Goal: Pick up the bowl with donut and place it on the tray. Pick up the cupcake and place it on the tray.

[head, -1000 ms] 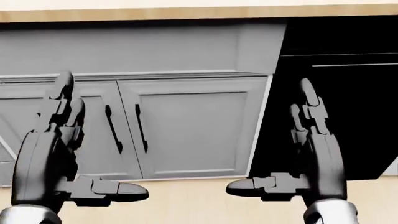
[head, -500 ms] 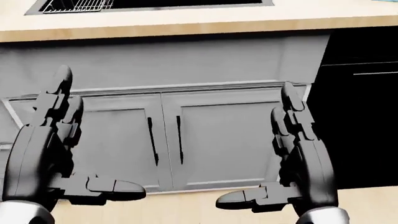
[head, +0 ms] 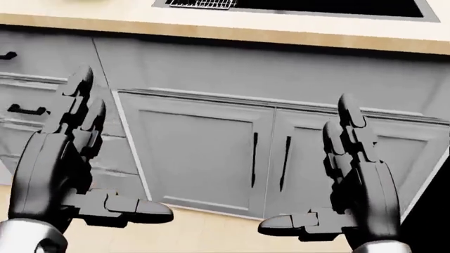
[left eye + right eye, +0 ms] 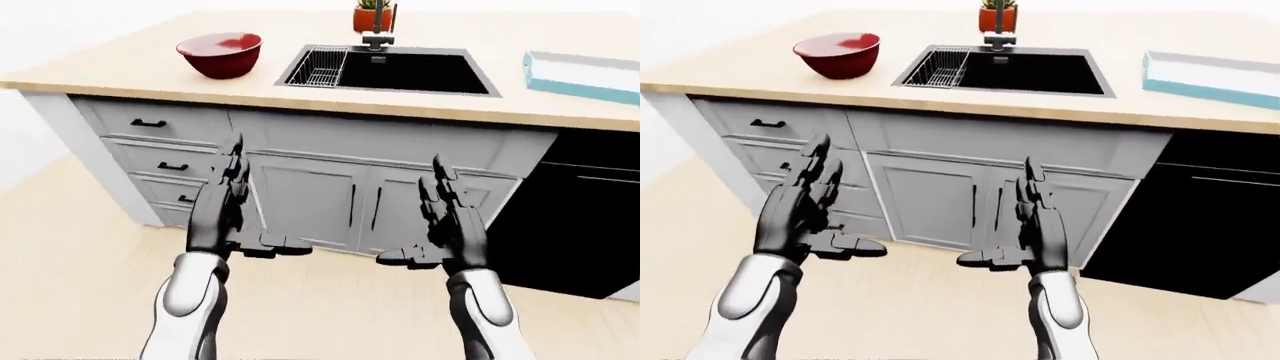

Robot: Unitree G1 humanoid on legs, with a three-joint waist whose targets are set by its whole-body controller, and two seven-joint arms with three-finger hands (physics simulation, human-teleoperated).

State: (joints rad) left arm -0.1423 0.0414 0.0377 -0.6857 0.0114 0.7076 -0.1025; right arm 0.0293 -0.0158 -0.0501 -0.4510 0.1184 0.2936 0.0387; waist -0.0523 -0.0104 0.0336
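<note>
My left hand (image 4: 222, 201) is held up before the grey cabinets (image 4: 310, 199), fingers straight and spread, thumb pointing inward, grasping nothing. My right hand (image 4: 448, 217) mirrors it, likewise released and empty, thumb pointing toward the left one. Both hang below the worktop (image 4: 130, 71) edge, well apart from anything on it.

Up beyond my left hand, on the worktop, stands the red bowl (image 4: 220, 54); something pale red shows inside it, but I cannot tell if that is the donut. Between my hands and farther up is the black sink (image 4: 420, 71), with a wire rack (image 4: 318, 66) in its left end and a tap (image 4: 377, 34) at its top edge; a red pot (image 4: 371, 16) with a plant stands by the tap. Beyond my right hand, near the right edge of the left-eye view, lies the teal tray (image 4: 582, 77), well apart from the bowl. Below it, right of my right hand, is a black appliance front (image 4: 585, 225). Drawers (image 4: 150, 142) with dark handles sit just left of my left hand. The floor (image 4: 70, 262) beneath is pale wood.
</note>
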